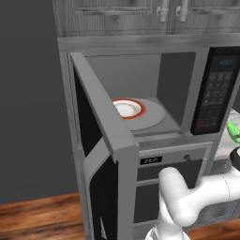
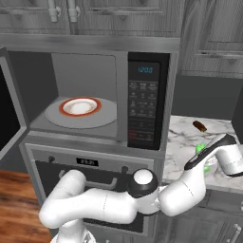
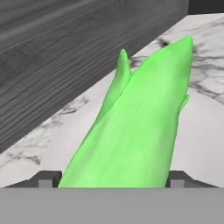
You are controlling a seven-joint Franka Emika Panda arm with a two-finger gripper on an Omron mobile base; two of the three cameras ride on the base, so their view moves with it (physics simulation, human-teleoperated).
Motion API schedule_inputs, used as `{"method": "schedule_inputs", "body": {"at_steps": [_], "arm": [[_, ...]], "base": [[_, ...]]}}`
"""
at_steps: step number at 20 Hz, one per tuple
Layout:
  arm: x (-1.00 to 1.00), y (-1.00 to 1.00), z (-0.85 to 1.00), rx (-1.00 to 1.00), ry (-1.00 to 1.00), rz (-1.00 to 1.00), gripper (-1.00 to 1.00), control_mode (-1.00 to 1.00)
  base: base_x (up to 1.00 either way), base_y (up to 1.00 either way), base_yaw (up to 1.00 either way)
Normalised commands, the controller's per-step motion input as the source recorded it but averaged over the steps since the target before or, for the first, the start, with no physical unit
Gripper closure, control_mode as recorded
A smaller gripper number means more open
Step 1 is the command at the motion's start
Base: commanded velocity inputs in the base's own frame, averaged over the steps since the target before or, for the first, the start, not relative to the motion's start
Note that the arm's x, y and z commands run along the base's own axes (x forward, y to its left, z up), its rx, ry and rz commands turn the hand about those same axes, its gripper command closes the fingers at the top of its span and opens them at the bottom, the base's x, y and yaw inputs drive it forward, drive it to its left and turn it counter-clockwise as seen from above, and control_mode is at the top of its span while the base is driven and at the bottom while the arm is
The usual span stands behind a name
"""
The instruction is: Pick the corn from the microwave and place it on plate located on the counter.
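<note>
Bright green, the corn (image 3: 131, 131) is already out of the microwave (image 1: 140, 93) and sits between the two dark finger tips in the hand view, so the gripper (image 3: 113, 180) is clenched on it. In the right base view the corn (image 2: 200, 149) shows as a small green spot at the end of the arm, over the marbled counter (image 2: 185, 137) to the right of the microwave. In the hand view a pale smooth round surface lies under the corn; I judge it is the plate (image 3: 205, 144), but its edge is not clear. The turntable (image 2: 109, 116) carries now only the small red-rimmed plate (image 2: 79, 107), and the microwave door (image 1: 101, 140) stands open. What is left, as I judge, is to lower the corn and release it on the plate.
</note>
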Motion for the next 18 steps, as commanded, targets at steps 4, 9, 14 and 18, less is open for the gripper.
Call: {"method": "schedule_inputs", "body": {"at_steps": [4, 9, 14, 18], "arm": [[0.04, 0.00, -0.39, 0.01, -0.01, 0.02, 1.00, -1.00], [0.20, 0.08, -0.05, 0.03, -0.09, 0.00, -1.00, -1.00], [0.17, 0.00, 0.19, 0.08, -0.12, 0.00, -1.00, -1.00], [-0.01, 0.00, 0.07, 0.04, -0.11, 0.00, -1.00, -1.00]], "base": [[0.00, 0.00, 0.00], [0.00, 0.00, 0.00], [0.00, 0.00, 0.00], [0.00, 0.00, 0.00]]}}
